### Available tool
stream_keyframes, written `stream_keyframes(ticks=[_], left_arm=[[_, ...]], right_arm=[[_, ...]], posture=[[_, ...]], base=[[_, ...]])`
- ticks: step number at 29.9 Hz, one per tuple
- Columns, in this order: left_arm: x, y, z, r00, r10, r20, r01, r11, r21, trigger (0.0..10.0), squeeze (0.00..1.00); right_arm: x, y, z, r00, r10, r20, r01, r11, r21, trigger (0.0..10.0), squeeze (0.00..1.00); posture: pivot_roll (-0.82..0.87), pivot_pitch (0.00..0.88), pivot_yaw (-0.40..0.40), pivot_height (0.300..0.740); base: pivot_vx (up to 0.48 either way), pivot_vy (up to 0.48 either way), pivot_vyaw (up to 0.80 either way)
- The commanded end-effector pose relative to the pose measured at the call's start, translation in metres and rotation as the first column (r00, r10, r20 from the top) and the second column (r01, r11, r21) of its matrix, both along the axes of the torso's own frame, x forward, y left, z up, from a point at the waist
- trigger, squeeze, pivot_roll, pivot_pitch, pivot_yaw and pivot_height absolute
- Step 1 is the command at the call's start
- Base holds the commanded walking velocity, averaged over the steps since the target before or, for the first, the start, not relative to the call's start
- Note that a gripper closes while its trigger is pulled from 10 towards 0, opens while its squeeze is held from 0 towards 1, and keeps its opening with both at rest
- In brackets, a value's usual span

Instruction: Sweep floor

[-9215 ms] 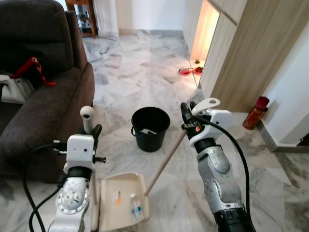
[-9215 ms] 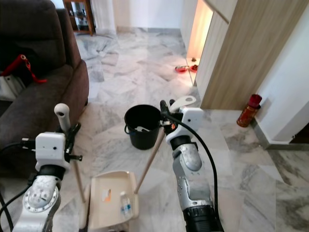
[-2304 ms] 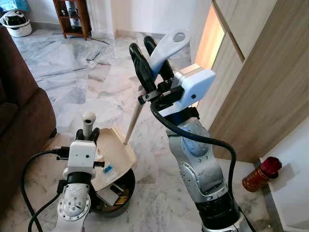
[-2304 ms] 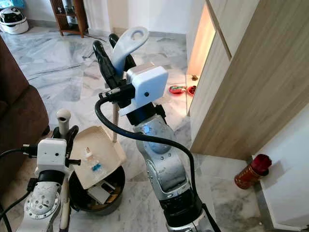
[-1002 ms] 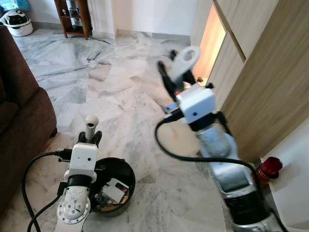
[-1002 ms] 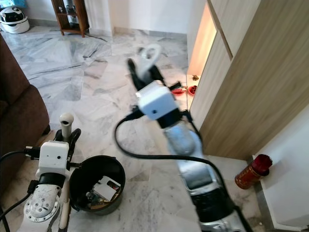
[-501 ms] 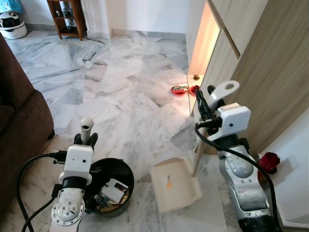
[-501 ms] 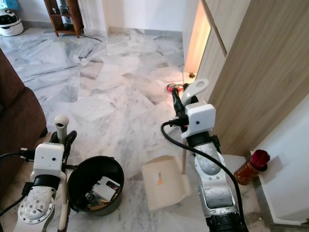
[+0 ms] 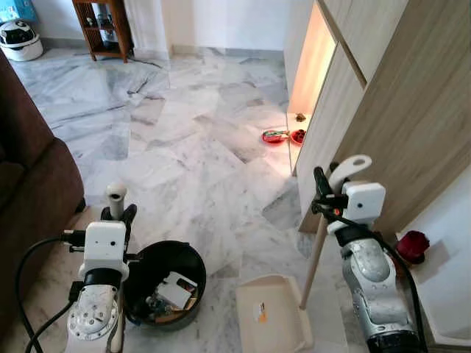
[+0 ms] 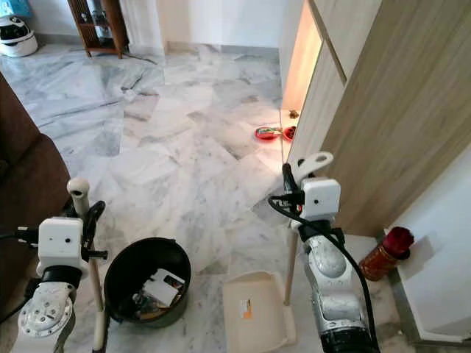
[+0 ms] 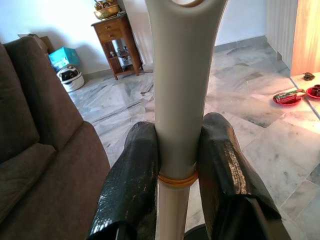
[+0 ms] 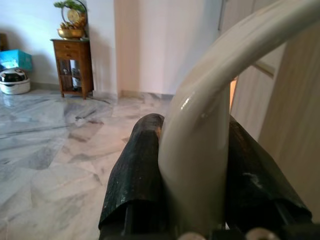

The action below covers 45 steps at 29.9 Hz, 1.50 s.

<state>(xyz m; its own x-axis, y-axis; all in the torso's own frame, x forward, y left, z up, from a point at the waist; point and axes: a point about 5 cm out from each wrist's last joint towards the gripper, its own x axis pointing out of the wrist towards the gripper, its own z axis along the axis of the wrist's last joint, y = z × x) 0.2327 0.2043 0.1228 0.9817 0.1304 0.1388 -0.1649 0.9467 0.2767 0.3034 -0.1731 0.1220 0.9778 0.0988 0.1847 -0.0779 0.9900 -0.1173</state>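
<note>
Standing on the grey-veined marble floor, I have the brown sofa at my far left, with a wooden shelf unit and a white appliance by the back wall beyond it. My left gripper is clamped on the pale plastic grip of the broom handle, one black finger pressed against each side just above an orange ring on the stick; the rounded handle top stands above my wrist housing. Just to the right of that arm sits the black bucket on the floor, holding swept-up rubbish, among it a white card-like piece and some darker scraps. Further right, and apart from the bucket, the cream dustpan rests flat on the floor with a small orange-marked label stuck to its tray. Its wooden stick rises at a slant from the pan's right rear up to my right gripper, whose fingers are closed tight around the pale looped dustpan handle. Behind that arm stand the wood-panelled cabinets, with a warm lit gap between them and red dishes on the floor at its foot. At the far right a red bottle stands against the white wall.
</note>
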Motion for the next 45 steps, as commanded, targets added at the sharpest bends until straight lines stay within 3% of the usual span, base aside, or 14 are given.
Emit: stream_keyframes(ticks=[1,15,34,45], left_arm=[[0.002,0.001,0.004,1.000,-0.008,0.029,0.008,1.000,-0.007,10.0,0.00],[-0.003,-0.001,0.000,1.000,-0.012,0.026,0.014,0.998,-0.054,10.0,0.00],[-0.005,-0.007,-0.002,0.998,-0.056,0.025,0.057,0.996,-0.065,10.0,0.00],[-0.003,-0.004,0.001,0.999,-0.029,0.043,0.032,0.997,-0.072,10.0,0.00]], right_arm=[[0.000,-0.008,0.003,0.999,-0.027,0.030,0.026,1.000,0.012,10.0,0.00],[0.004,-0.017,-0.006,0.997,-0.067,0.024,0.065,0.997,0.049,10.0,0.00],[0.007,-0.006,-0.003,0.998,-0.043,0.051,0.038,0.995,0.096,10.0,0.00],[0.010,-0.006,-0.001,0.998,-0.046,0.052,0.040,0.994,0.099,10.0,0.00]], posture=[[0.03,0.091,-0.009,0.740],[0.03,0.080,-0.011,0.740],[0.03,0.043,-0.005,0.740],[0.04,0.074,-0.014,0.740]], base=[[0.000,0.000,0.00],[0.000,0.000,0.00],[0.000,0.000,0.00],[0.000,0.000,0.00]])
